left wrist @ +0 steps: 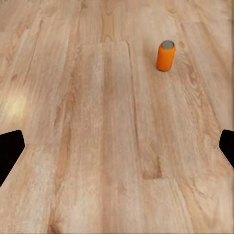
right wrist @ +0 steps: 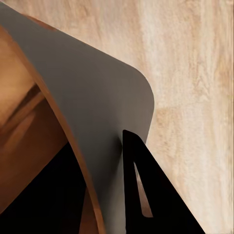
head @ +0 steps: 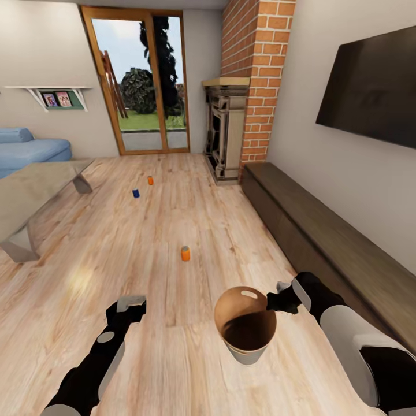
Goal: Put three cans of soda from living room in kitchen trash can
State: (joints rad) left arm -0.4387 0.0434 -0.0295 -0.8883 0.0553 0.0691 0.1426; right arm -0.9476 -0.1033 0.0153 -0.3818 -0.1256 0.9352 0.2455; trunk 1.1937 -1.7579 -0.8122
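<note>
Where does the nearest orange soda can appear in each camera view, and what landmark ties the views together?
Head view: orange can stands upright on the floor at mid-frame, ahead of the bin.
Left wrist view: same can toward the upper right.
Right wrist view: not in it; the bin's wall is close up.
Shared landmark: the light wood plank floor.

We see a light wood plank floor (head: pixel 190 214) with visible grain and a soft sheen. The round tan-brown wooden bin (head: pixel 245 323) looks smooth and glossy inside. The small orange can (left wrist: pixel 165 55) has a matt silvery metal top. The rough red brick column (head: pixel 257 69) looks matt.
</note>
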